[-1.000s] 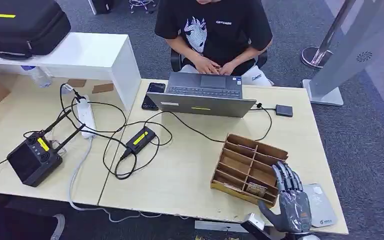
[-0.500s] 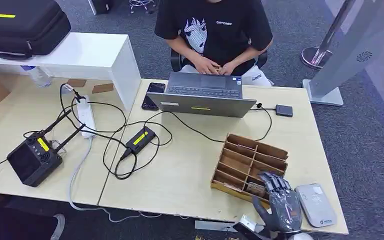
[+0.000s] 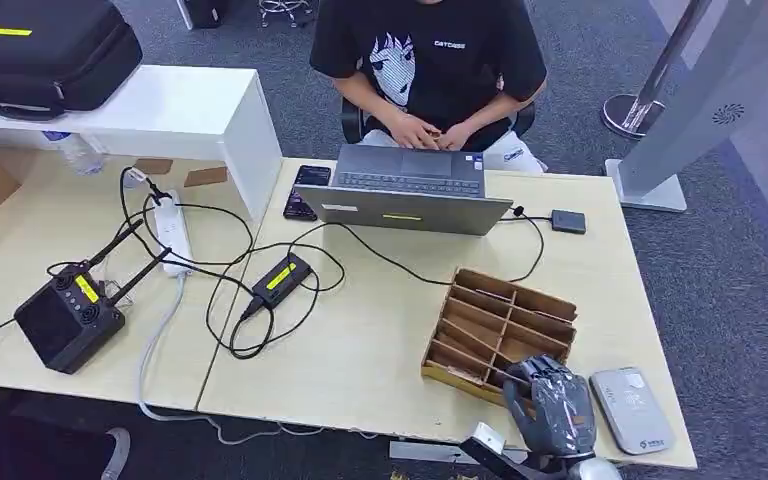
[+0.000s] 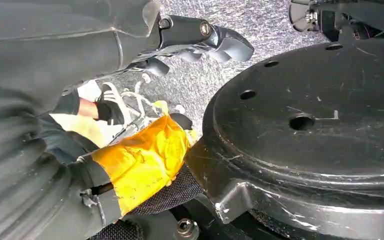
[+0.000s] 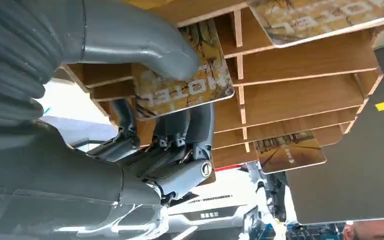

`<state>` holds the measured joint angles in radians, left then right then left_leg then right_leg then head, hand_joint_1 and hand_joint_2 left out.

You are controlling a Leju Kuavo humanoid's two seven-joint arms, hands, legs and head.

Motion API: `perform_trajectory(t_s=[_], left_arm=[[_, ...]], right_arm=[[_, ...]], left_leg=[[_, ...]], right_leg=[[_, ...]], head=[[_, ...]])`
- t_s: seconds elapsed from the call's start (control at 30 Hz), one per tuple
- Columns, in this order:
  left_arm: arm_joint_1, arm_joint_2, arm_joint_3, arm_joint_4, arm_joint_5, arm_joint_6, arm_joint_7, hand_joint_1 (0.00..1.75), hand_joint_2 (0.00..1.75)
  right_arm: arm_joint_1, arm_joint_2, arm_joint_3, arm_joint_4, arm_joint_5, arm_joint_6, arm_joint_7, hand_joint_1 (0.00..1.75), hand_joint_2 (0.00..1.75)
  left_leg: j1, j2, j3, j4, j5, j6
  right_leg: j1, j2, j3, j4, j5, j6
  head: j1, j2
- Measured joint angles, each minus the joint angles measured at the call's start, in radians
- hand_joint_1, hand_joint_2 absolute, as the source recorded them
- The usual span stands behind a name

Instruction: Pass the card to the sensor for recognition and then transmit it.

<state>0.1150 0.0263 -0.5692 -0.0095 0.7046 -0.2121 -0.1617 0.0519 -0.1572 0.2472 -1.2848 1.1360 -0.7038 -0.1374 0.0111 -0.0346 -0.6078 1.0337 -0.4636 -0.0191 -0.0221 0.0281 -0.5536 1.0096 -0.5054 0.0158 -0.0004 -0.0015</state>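
Nearby, right robot hand (image 5: 170,125) pinching card (image 5: 182,82) at wooden organizer (image 3: 500,320), grey sensor (image 3: 632,410) just beside, laptop (image 3: 405,190) behind.

card (image 5: 182,85) half under thumb (image 5: 145,42)

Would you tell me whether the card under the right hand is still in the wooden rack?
Partly in: the card sits in a slot of the rack, pinched by the right hand.

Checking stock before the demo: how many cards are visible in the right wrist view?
3: one card pinched by the right robot hand, two in wooden organizer slots. Others may be hidden.
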Motion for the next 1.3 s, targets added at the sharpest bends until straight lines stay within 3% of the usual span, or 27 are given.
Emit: perform_trajectory(t_s=[0.13, 0.27, 0.3, 0.37, 0.43, 0.5, 0.87, 1.03, 1.17, 1.3], left_arm=[[0.0, 0.001, -0.006, 0.0, 0.004, 0.0, 0.0, 0.0, 1.75], [0.0, 0.002, -0.008, 0.0, 0.006, 0.0, 0.0, 0.0, 1.75], [0.0, 0.002, -0.008, 0.0, 0.006, 0.0, 0.0, 0.0, 1.75], [0.0, 0.002, -0.009, 0.0, 0.008, 0.0, -0.001, 0.0, 1.75], [0.0, 0.002, -0.01, 0.0, 0.01, 0.0, -0.004, 0.0, 1.75], [0.0, 0.002, -0.012, 0.0, 0.011, 0.0, -0.005, 0.0, 1.75], [-0.001, 0.002, -0.014, 0.0, 0.013, 0.0, -0.005, 0.0, 1.75], [-0.001, 0.002, -0.015, 0.0, 0.014, 0.0, -0.005, 0.0, 1.75], [-0.003, 0.004, -0.02, 0.0, 0.009, -0.002, -0.002, 0.0, 1.75], [-0.016, 0.013, -0.038, 0.0, -0.006, -0.016, 0.003, 0.0, 1.75]], right_arm=[[0.0, 0.0, 0.0, -0.002, 0.007, -0.001, -0.012, 1.45, 1.75], [0.018, 0.009, -0.02, -0.032, 0.021, 0.0, -0.072, 1.73, 1.75], [0.024, 0.013, -0.027, -0.044, 0.019, 0.0, -0.092, 1.71, 1.75], [0.041, 0.029, -0.054, -0.09, 0.012, 0.0, -0.163, 1.71, 1.75], [0.061, 0.061, -0.104, -0.161, -0.009, 0.0, -0.286, 1.71, 1.75], [0.07, 0.095, -0.154, -0.225, -0.021, 0.0, -0.344, 1.71, 1.75], [0.092, 0.15, -0.227, -0.327, -0.023, 0.001, -0.359, 1.71, 1.75], [0.106, 0.203, -0.266, -0.412, -0.094, 0.001, -0.509, 1.69, 1.75], [0.085, 0.21, -0.254, -0.459, -0.087, 0.002, -0.449, 1.71, 1.75], [-0.036, 0.158, -0.146, -0.425, -0.055, 0.003, -0.258, 1.75, 1.75]], left_leg=[[0.0, 0.0, 0.0, 0.0, 0.0, 0.0], [0.0, 0.0, 0.0, 0.0, 0.0, 0.0], [0.0, 0.0, 0.0, 0.0, 0.0, 0.0], [0.0, 0.0, 0.0, 0.0, 0.0, 0.0], [0.0, 0.0, 0.0, 0.0, 0.0, 0.0], [0.0, 0.0, 0.0, 0.0, 0.0, 0.0], [0.0, 0.0, 0.0, 0.0, 0.0, 0.0], [0.0, 0.0, 0.001, 0.0, 0.0, 0.0], [0.0, 0.001, 0.0, 0.0, 0.0, 0.0], [0.0, 0.002, 0.001, 0.0, 0.001, -0.001]], right_leg=[[0.0, 0.0, 0.0, 0.0, 0.0, 0.0], [0.0, 0.0, 0.0, 0.0, 0.0, 0.0], [0.0, 0.0, 0.0, 0.0, 0.0, 0.0], [0.0, 0.0, 0.0, 0.0, 0.0, 0.0], [0.0, 0.0, 0.0, 0.0, 0.0, 0.0], [0.0, 0.0, 0.0, 0.0, 0.0, 0.0], [0.0, 0.0, 0.0, 0.0, -0.001, 0.0], [0.0, 0.0, 0.0, 0.0, -0.001, 0.0], [0.0, 0.001, 0.0, 0.001, -0.001, 0.0], [0.0, 0.001, 0.0, 0.001, 0.001, -0.001]], head=[[0.0, 0.0], [0.0, 0.0], [0.0, 0.0], [0.0, 0.0], [0.0, 0.0], [0.0, 0.0], [0.0, 0.0], [0.0, 0.0], [0.0, 0.0], [0.0, 0.0]])
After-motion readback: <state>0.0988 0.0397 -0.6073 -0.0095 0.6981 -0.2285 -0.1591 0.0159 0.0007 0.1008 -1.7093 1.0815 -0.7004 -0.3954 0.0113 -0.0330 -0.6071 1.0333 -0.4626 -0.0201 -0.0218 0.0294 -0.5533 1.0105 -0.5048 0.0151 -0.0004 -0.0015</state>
